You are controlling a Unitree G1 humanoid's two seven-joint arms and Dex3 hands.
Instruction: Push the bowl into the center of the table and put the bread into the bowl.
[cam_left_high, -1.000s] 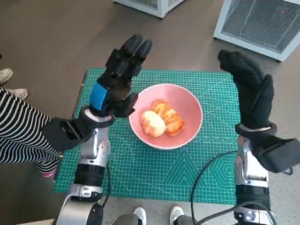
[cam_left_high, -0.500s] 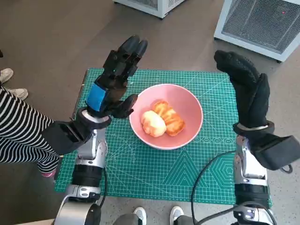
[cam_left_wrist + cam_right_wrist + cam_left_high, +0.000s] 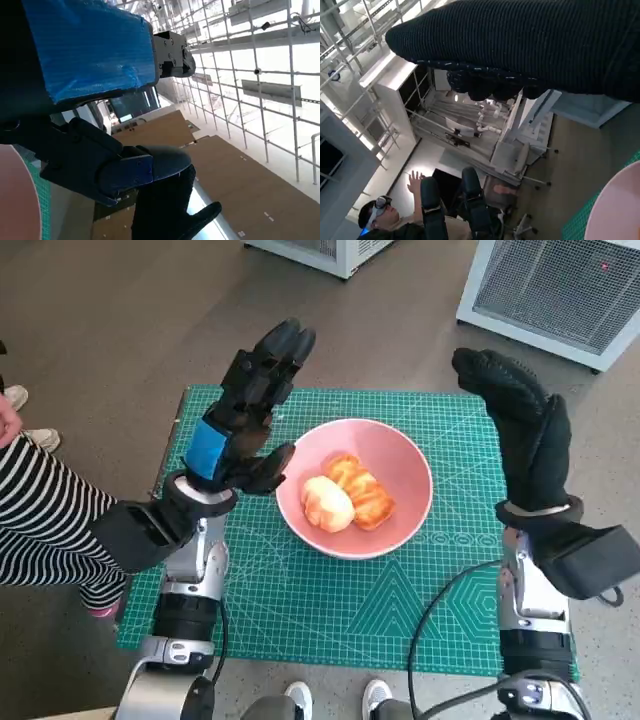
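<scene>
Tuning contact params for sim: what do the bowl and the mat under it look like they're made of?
Bowl: pink, smooth, evenly coloured with a soft sheen and no texture; glazed ceramic or plastic, can't tell which. Mat: green sheet printed with a pale grid, lying flat and matte; looks like a rubbery vinyl cutting mat.

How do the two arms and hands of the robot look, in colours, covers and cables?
The left hand is black and blocky, with blue tape across its back and a dark cuff below. The right hand wears a black knitted glove. Both forearms are pale silver-grey metal with black joint rings. A black cable loops beside the right forearm.
</scene>
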